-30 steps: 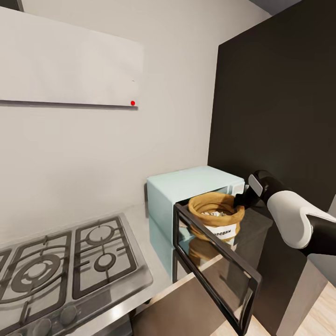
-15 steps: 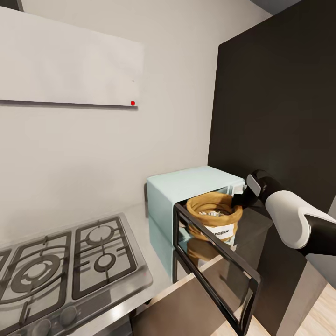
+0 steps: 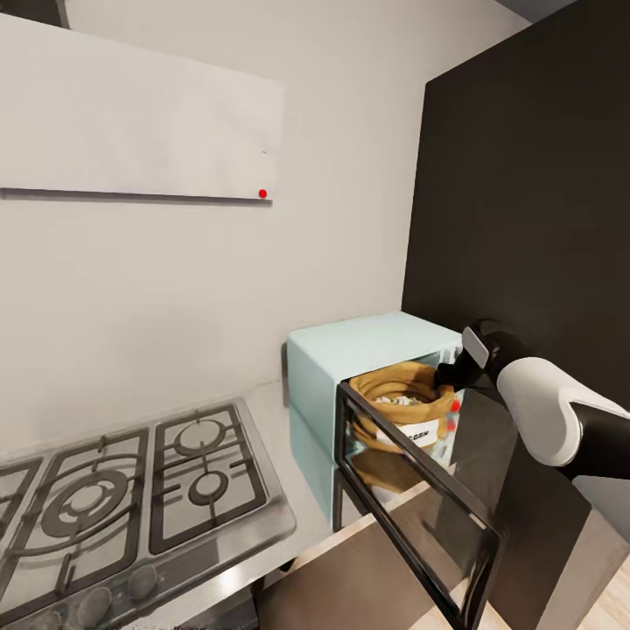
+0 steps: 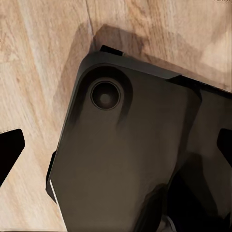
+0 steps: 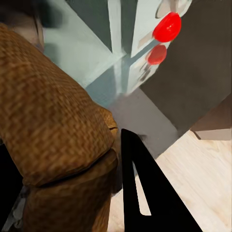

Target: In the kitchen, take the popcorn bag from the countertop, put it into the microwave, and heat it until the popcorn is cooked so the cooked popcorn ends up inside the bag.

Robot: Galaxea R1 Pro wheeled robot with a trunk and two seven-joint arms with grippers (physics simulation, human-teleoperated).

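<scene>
The mint-blue microwave [image 3: 367,348] stands on the grey countertop [image 3: 278,455], its dark glass door [image 3: 420,490] swung open toward me. In its mouth sits the tan popcorn bag [image 3: 404,411], white label facing out, with white popcorn [image 3: 398,400] inside. My right gripper [image 3: 449,378] is shut on the bag's rolled rim at its right side. The right wrist view has the woven bag [image 5: 53,130] against a black finger [image 5: 142,193], and the microwave's red light [image 5: 167,26] beyond. My left gripper [image 4: 116,147] hangs open over the wood floor [image 4: 34,58].
A grey gas hob [image 3: 131,481] with grates lies left of the microwave. A tall dark cabinet panel [image 3: 525,219] rises right behind my right arm [image 3: 560,420]. A white wall panel [image 3: 131,131] with a red dot hangs above. My dark base [image 4: 125,159] is below the left gripper.
The head view has shifted, sliding the whole scene right. My right gripper has carried the bag a little deeper into the microwave's opening. The door stays open.
</scene>
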